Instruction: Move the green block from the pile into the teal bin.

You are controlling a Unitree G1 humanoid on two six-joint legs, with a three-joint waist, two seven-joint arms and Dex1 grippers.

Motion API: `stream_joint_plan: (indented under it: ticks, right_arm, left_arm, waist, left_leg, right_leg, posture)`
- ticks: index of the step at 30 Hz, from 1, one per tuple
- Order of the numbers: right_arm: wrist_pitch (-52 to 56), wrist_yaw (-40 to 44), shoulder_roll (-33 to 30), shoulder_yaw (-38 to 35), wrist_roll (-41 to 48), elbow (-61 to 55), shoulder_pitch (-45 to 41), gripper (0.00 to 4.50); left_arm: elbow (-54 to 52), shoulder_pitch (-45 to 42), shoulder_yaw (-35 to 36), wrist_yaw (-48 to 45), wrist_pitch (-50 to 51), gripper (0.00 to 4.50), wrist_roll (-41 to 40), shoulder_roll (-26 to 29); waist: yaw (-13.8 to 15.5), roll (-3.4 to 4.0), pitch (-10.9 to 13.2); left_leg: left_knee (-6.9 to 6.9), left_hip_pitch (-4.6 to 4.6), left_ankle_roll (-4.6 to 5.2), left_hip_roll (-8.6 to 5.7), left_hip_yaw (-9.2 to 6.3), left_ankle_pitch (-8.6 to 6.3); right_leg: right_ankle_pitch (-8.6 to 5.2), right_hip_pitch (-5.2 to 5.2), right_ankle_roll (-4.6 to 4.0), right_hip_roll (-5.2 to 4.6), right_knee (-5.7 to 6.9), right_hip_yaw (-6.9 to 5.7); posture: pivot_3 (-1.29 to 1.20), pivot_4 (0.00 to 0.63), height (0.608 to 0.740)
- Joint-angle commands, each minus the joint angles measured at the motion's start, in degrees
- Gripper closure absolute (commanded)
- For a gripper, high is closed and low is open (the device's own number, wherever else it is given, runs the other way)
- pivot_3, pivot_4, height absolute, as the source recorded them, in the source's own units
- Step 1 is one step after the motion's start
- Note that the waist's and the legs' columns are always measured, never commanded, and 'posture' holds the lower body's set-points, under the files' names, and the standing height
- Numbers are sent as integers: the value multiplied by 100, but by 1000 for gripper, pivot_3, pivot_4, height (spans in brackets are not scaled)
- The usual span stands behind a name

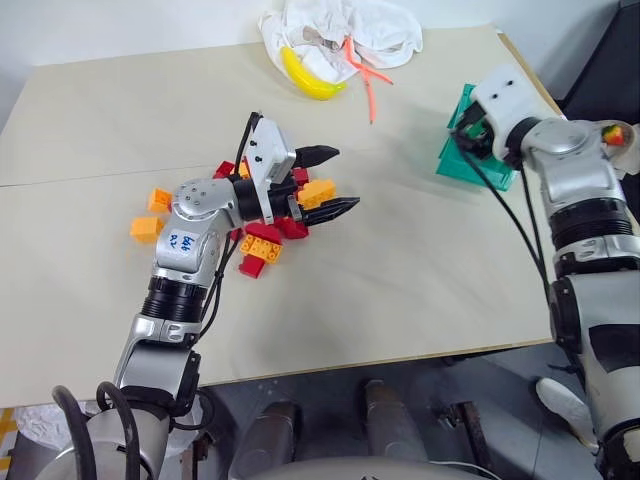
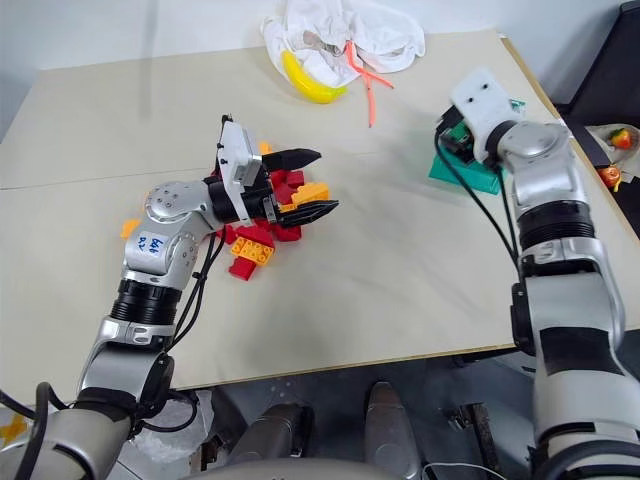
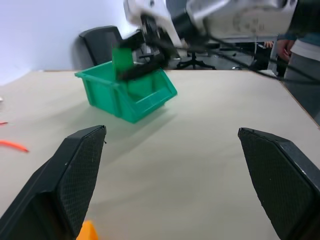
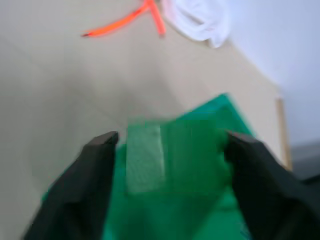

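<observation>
Landmark: the teal bin (image 1: 452,162), standing near the right edge of the table (image 1: 420,280).
Green block: the green block (image 3: 122,59) sits just above the teal bin's open top, between the two fingers of the right gripper (image 4: 172,142). It looks upright in the left wrist view; it is blurred in the right wrist view.
Right hand: directly over the teal bin, fingers spread about as wide as the block. Whether they press on the block or stand free of it I cannot tell.
Left hand: the left gripper (image 1: 345,178) is well to the left of the teal bin, pointing toward it, fingers spread wide with nothing between them.
Pile: the pile (image 1: 262,242) of red, orange and yellow bricks lies well to the left of the teal bin, under and around the left gripper. A few orange bricks lie loose on its far side from the bin.
Other things: a banana (image 1: 310,80), a white cloth (image 1: 340,28) and an orange cord (image 1: 366,78) lie at the table's far edge, behind and to the left of the teal bin.
</observation>
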Motion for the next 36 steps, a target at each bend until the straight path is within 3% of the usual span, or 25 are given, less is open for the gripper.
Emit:
stream_joint_plan:
  ticks: [1,13,17,22,27,32,36]
  right_arm:
    - [-338,-71,2,-69,-55,233,-321,19]
    - [-557,744,-191,-253,101,-66,14,19]
    - [-38,2153,-443,-430,780,-1494,698,19]
    - [763,3930,-739,-556,1991,-3393,1905,19]
    - [339,4742,-564,-558,2480,-3417,2407,19]
    - [-208,4903,-260,-596,2519,-2705,2339,19]
    - [-288,4735,-88,-653,2499,-2525,2256,19]
  left_arm:
    - [-84,-90,259,-116,-28,0,-102,287]
    - [-377,212,927,-85,230,0,-296,1193]
    - [-1112,724,1223,-124,673,0,-730,1391]
    - [-2018,1882,2005,-74,1103,0,-1184,1898]
    - [-2499,3214,2910,-232,1397,0,-1667,2215]
    - [-2989,4596,3917,-133,1214,0,-1853,2139]
    - [-3179,5210,4218,2,1141,0,-1774,2097]
  waist:
    - [-16,0,0]
    - [-89,1,-1]
    - [-93,1,0]
    - [-114,3,-1]
    - [-73,4,-1]
    - [-31,4,0]
    - [45,5,-1]
  left_leg:
    - [0,-1,1,-1,0,0]
    - [0,-4,0,-1,-8,0]
    - [0,-6,1,0,-11,0]
    - [-7,-1,1,6,-10,-1]
    - [5,6,0,0,-7,-1]
    - [-6,20,2,6,-3,-2]
    - [-5,22,2,9,1,-2]
  right_leg:
    - [0,0,0,-1,0,0]
    - [0,-5,1,0,2,-2]
    - [0,-5,1,0,-1,-3]
    - [0,-7,1,5,-2,4]
    - [2,-2,-1,2,-1,15]
    - [8,10,-4,6,-27,20]
    - [17,14,-8,8,-41,22]
  posture:
    - [0,150,740]
    - [0,150,740]
    - [0,150,740]
    - [0,150,740]
    - [0,150,740]
    - [0,150,740]
    - [0,150,740]
